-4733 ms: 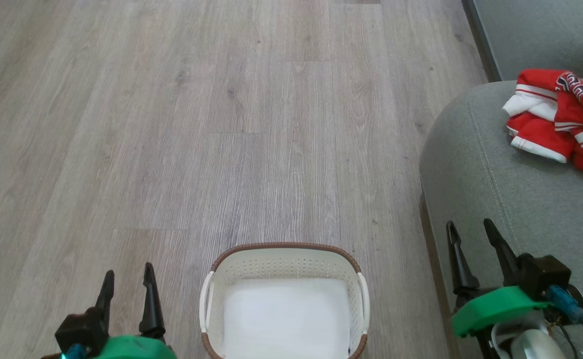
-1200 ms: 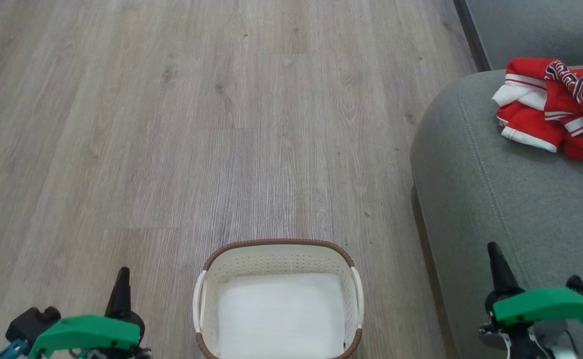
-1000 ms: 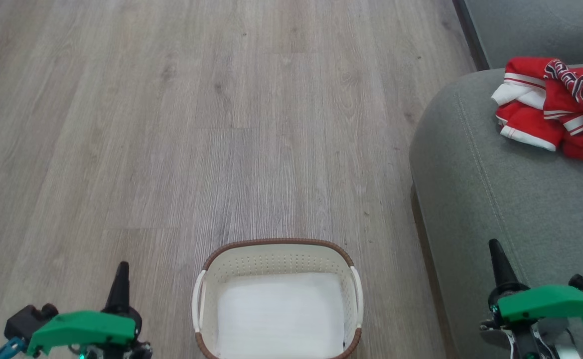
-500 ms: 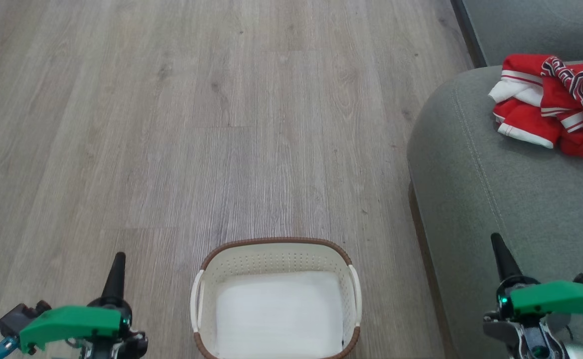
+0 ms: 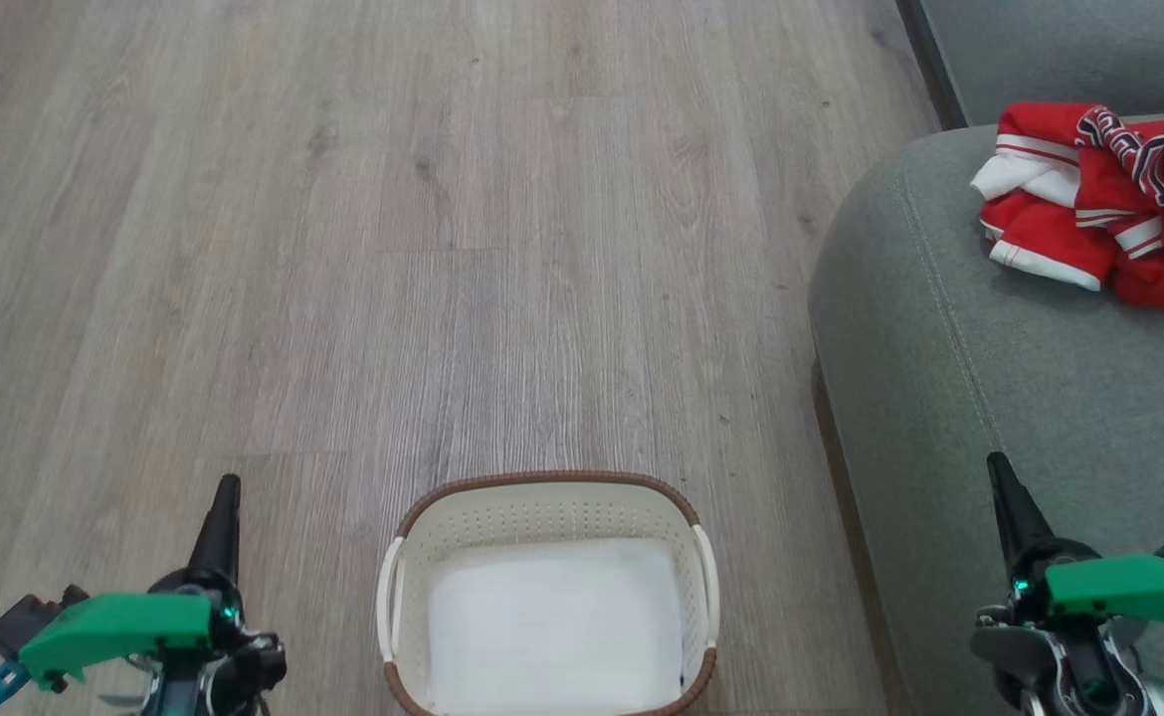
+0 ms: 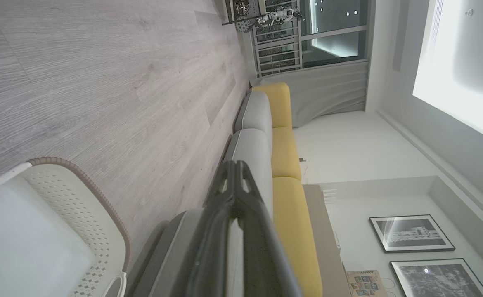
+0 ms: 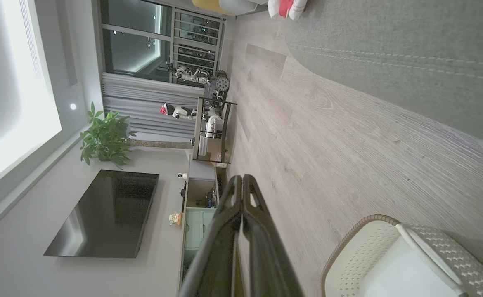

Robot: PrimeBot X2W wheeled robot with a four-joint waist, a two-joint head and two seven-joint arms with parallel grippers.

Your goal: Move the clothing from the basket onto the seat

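The red clothing (image 5: 1099, 204) with white trim lies bunched on the grey-green seat (image 5: 1020, 398) at the upper right; black white-outlined lettering shows on its top fold. It also appears as a small red and white heap (image 7: 287, 7) in the right wrist view. The cream basket (image 5: 547, 497) with brown rim stands on the floor at bottom centre, holding nothing, and shows again as a basket corner (image 6: 80, 214) and a basket rim (image 7: 373, 235). My left gripper (image 5: 224, 492) is shut beside the basket's left. My right gripper (image 5: 998, 472) is shut over the seat's front edge.
Wood-look floor (image 5: 393, 249) stretches ahead and to the left. A long sofa with yellow cushions (image 6: 291, 206) runs along the wall. Across the room stand a dark TV (image 7: 105, 214), a potted plant (image 7: 105, 140) and a shelf rack (image 7: 212, 123).
Both grippers have closed and turned on their sides since the oldest frame. The camera has shifted slightly, sliding the scene left and up. The clothing and basket stay put.
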